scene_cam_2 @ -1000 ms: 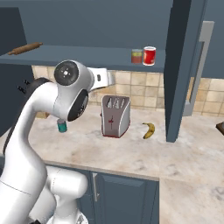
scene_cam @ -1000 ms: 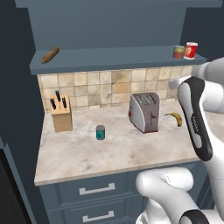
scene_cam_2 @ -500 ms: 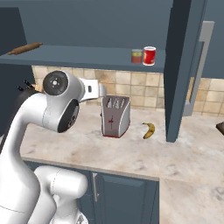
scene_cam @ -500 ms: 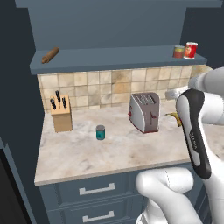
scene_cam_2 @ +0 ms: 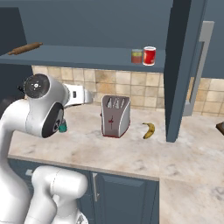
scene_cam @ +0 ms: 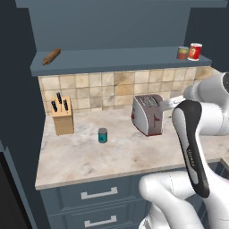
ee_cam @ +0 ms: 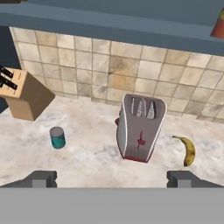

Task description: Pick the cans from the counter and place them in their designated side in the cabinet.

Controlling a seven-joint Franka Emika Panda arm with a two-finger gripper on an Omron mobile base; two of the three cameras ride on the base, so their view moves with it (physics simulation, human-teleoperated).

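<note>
The end effector [ee_cam: 112, 178] has its fingertips spread wide, holding nothing, above the surface [scene_cam: 89, 161]. The teal can [scene_cam: 103, 135] stands between knife block [scene_cam: 62, 117] and toaster [scene_cam: 147, 114]. The shorter can [scene_cam: 182, 53], seemingly touching a red can [scene_cam: 195, 51], sits on the cabinet shelf [scene_cam: 112, 60].

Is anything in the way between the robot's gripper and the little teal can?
Nothing visible blocks it. In the hand view the open gripper looks across bare counter at the teal can. The toaster stands off to one side and the knife block to the other.
</note>
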